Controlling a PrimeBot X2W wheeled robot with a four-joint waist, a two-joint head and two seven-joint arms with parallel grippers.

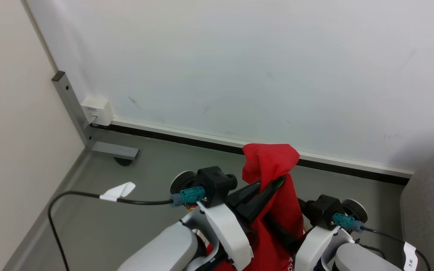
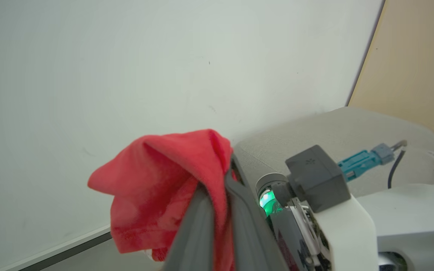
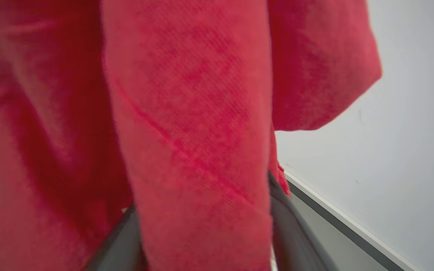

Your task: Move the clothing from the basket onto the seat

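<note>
- The left gripper (image 2: 219, 180) has its two fingers shut tight on the top of the red clothing (image 1: 277, 203). A floppy bit sticks up past the tips.
- From that pinch the clothing hangs long and straight down, back along the fingers and below them.
- The right gripper (image 3: 202, 192) has its fingers apart, one on each side of the hanging part. The cloth fills the gap, but they do not squeeze it yet.
- The seat (image 1: 431, 210) is off to the right of both grippers, past the right one and well apart from the clothing. The right arm is nearer to it.
- I think the next move is to shut the right fingers on the clothing, then open the left ones to hand it over.
</note>
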